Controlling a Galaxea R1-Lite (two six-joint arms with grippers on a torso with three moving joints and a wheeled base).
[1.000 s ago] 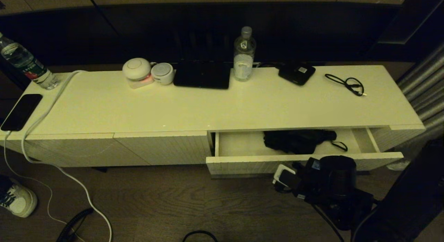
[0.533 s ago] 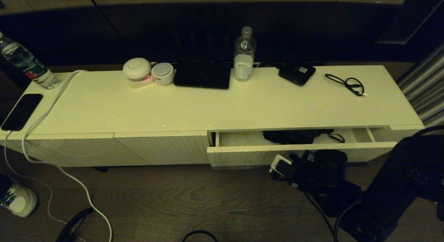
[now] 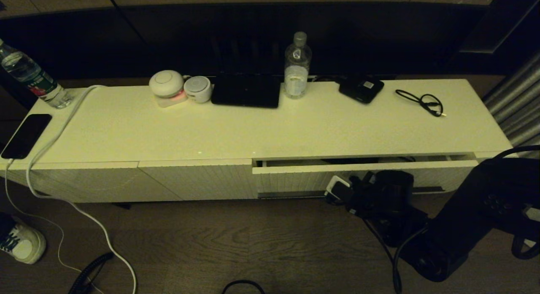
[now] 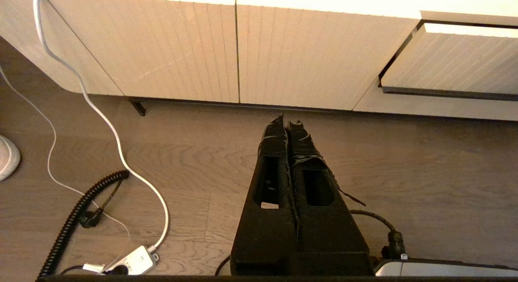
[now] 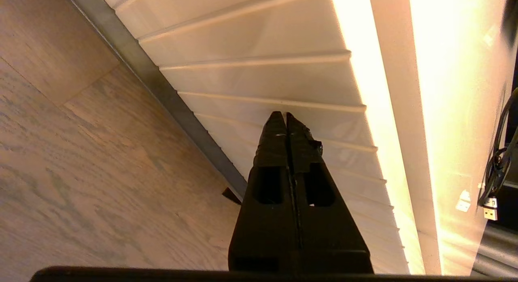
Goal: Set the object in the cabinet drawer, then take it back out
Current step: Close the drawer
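The cabinet drawer (image 3: 295, 178), cream-white with a ribbed front, stands nearly shut under the right half of the cabinet top, leaving only a thin dark gap along its upper edge. The black fabric bundle is inside, almost wholly hidden. My right gripper (image 5: 286, 114) is shut, empty, with its tips against the ribbed drawer front (image 5: 263, 75), just above the dark strip along its lower edge. In the head view the right arm (image 3: 460, 214) reaches in from the lower right. My left gripper (image 4: 287, 122) is shut and empty, low over the floor before the handle-less panels; the drawer (image 4: 453, 59) lies off to its side.
On the cabinet top stand a water bottle (image 3: 297, 66), a small black box with a label (image 3: 361, 88), a looped black cable (image 3: 422, 101), a flat black slab (image 3: 246, 91), two round white devices (image 3: 166, 84) and a phone (image 3: 25, 136). White cords (image 3: 84, 214) trail on the floor.
The drawer has slid inward from well open to almost shut, with my right gripper following its front. The black bundle, plainly visible inside before, is now covered by the cabinet top.
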